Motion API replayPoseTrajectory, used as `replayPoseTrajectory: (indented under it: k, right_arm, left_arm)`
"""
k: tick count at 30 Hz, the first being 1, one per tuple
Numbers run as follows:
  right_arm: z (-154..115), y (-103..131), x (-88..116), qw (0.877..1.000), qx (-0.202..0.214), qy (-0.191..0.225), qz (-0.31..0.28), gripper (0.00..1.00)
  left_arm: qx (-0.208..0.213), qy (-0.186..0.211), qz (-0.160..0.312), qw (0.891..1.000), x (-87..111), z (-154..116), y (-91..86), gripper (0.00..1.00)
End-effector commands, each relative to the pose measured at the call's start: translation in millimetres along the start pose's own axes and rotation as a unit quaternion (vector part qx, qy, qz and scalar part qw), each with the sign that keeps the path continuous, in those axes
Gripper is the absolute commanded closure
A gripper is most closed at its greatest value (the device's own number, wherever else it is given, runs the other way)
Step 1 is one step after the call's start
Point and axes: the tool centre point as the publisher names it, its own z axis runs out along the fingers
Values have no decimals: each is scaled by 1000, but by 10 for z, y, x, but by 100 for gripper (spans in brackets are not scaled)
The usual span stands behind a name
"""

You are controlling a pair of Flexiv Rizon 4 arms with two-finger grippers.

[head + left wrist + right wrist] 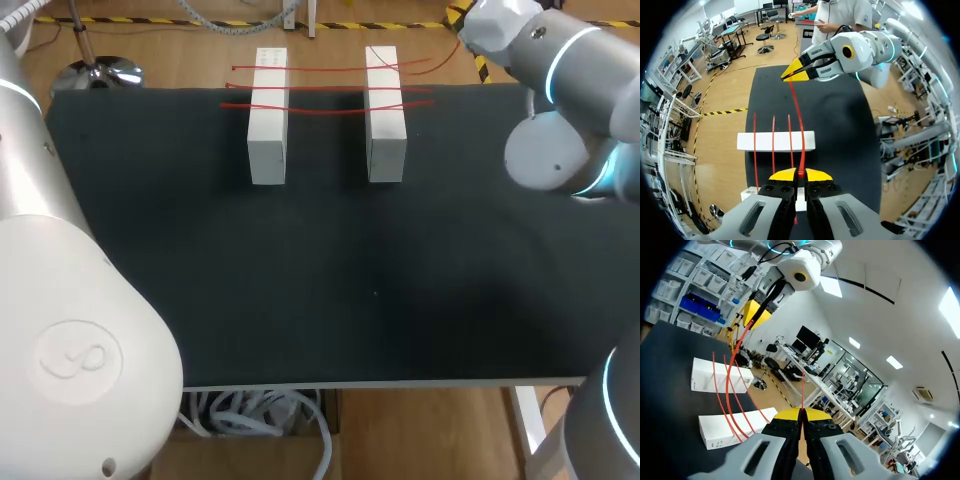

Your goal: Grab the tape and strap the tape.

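I hold my left gripper [800,174] and right gripper [802,412] both clenched on the red tape [802,157], stretched between them above the table [320,280], other strands crossing two white blocks [268,130] near its far edge.

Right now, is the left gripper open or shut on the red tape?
Shut on it. In the left wrist view the left gripper has its yellow tips together, with the red tape pinched between them.

left block [267,130], right block [385,125] beside it on table [300,280], tape [773,140] laid across both
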Motion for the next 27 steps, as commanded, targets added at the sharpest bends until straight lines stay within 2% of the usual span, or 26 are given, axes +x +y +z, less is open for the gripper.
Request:
replayPoseTrajectory:
  k: [1, 7, 8, 9, 11, 13, 14, 16, 17, 21, 22, 23, 24, 26, 27]
  right_arm:
    - [77, 57, 32, 996, -21, 74, -33, 100]
    - [152, 153, 127, 996, -16, 64, -65, 100]
    - [161, 161, 124, 997, -18, 45, -60, 100]
    - [163, 164, 122, 997, -20, 45, -64, 100]
    - [172, 166, 123, 999, -12, 22, -41, 100]
    - [164, 176, 141, 999, 2, -2, -46, 100]
    - [146, 177, 156, 999, -4, 7, -44, 100]
    - [124, 179, 179, 999, -4, -14, -46, 100]
    - [109, 177, 205, 999, 1, -8, -39, 100]
    - [103, 157, 295, 999, 12, -34, -27, 100]
    - [107, 170, 314, 997, 26, -40, -52, 100]
    - [115, 170, 319, 999, 8, -23, -39, 100]
    - [122, 176, 332, 997, 27, -54, -38, 100]
    - [134, 199, 331, 998, 6, -29, -47, 100]
    - [142, 221, 322, 997, 0, -36, -64, 100]
  left_arm:
    - [-2, 2, 0, 1000, -5, -14, -6, 100]
    - [-2, 2, 0, 1000, -5, -14, -6, 100]
    - [-2, 2, 0, 1000, -5, -14, -6, 100]
    - [-2, 2, 0, 1000, -5, -14, -6, 100]
    - [-2, 2, 0, 1000, -5, -14, -6, 100]
    - [-2, 2, 0, 1000, -5, -14, -6, 100]
    - [-2, 2, 0, 1000, -5, -14, -6, 100]
    - [-2, 2, 0, 1000, -5, -14, -6, 100]
    - [-2, 2, 0, 1000, -5, -14, -6, 100]
    - [-2, 2, 0, 1000, -5, -14, -6, 100]
    - [-2, 2, 0, 1000, -5, -14, -6, 100]
    - [-2, 2, 0, 1000, -5, -14, -6, 100]
    - [-2, 2, 0, 1000, -5, -14, -6, 100]
    - [-2, 2, 0, 1000, -5, -14, -6, 100]
    - [-2, 2, 0, 1000, -5, -14, -6, 100]
